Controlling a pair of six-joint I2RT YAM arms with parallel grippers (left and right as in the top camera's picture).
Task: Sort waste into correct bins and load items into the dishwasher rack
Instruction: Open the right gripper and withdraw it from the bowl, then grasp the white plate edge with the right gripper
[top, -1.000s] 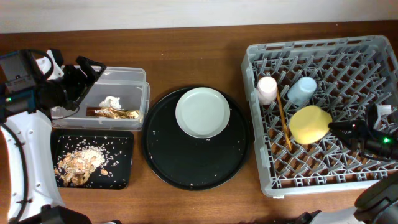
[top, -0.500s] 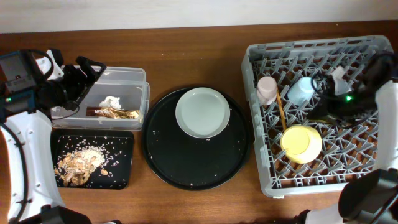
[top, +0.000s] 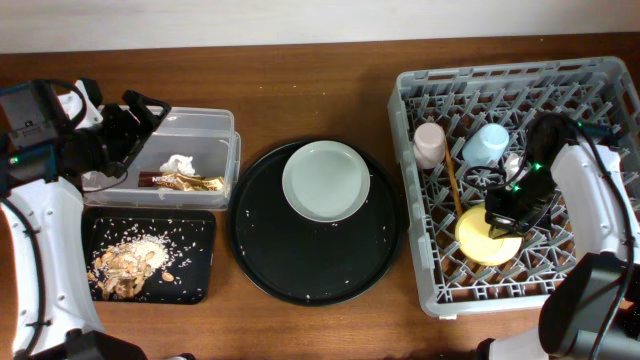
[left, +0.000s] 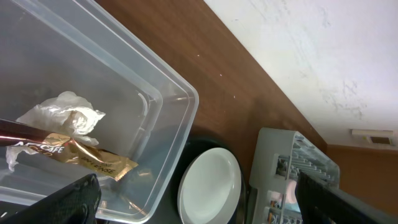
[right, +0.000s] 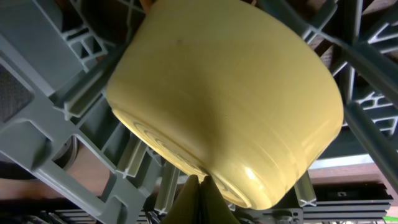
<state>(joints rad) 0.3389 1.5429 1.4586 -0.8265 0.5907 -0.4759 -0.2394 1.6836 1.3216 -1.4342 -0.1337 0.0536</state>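
Wooden bench bore the dishwasher rack (top: 500, 295) at right, where the yellow bowl (top: 478, 242) lay partly under the right end effector (top: 503, 225), whose grip was closed.

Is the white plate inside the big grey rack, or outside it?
Outside. The white plate lies flat on the round black tray, to the left of the grey rack.

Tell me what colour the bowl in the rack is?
Yellow. The bowl shows best in the right wrist view.
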